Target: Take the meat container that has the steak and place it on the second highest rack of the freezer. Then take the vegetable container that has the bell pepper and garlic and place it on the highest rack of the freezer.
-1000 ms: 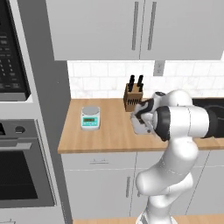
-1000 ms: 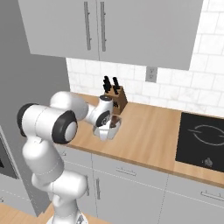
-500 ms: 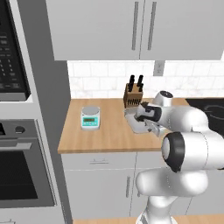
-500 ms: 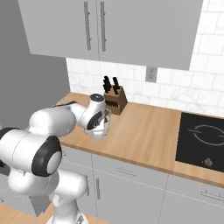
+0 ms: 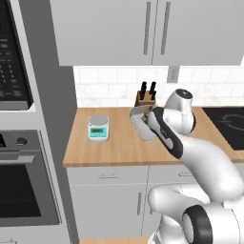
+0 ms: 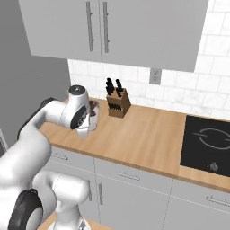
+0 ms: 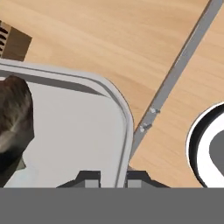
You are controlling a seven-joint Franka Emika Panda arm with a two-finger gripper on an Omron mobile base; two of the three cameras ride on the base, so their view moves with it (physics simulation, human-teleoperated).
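My gripper (image 7: 113, 177) is shut on the rim of the meat container (image 7: 78, 127), a shallow grey tray with rounded corners. The steak (image 7: 13, 118), a dark brown chunk, lies inside it at the left of the hand view. In the left base view the meat container (image 5: 142, 125) hangs just above the wooden counter (image 5: 119, 147), in front of the knife block, with my forearm partly covering it. From the right base view the meat container (image 6: 93, 117) peeks out behind my wrist. The bell pepper and garlic, their container and the freezer are out of view.
A small kitchen scale (image 5: 98, 127) stands on the counter left of the tray. The knife block (image 5: 146, 95) is against the tiled wall. A black cooktop (image 6: 206, 143) lies at the right. A wall oven (image 5: 24, 190) fills the tall unit on the left.
My arm has swung left with the tray in its grip, and the elbow has come forward. The tray now sits closer to the scale. Counter items have not moved.
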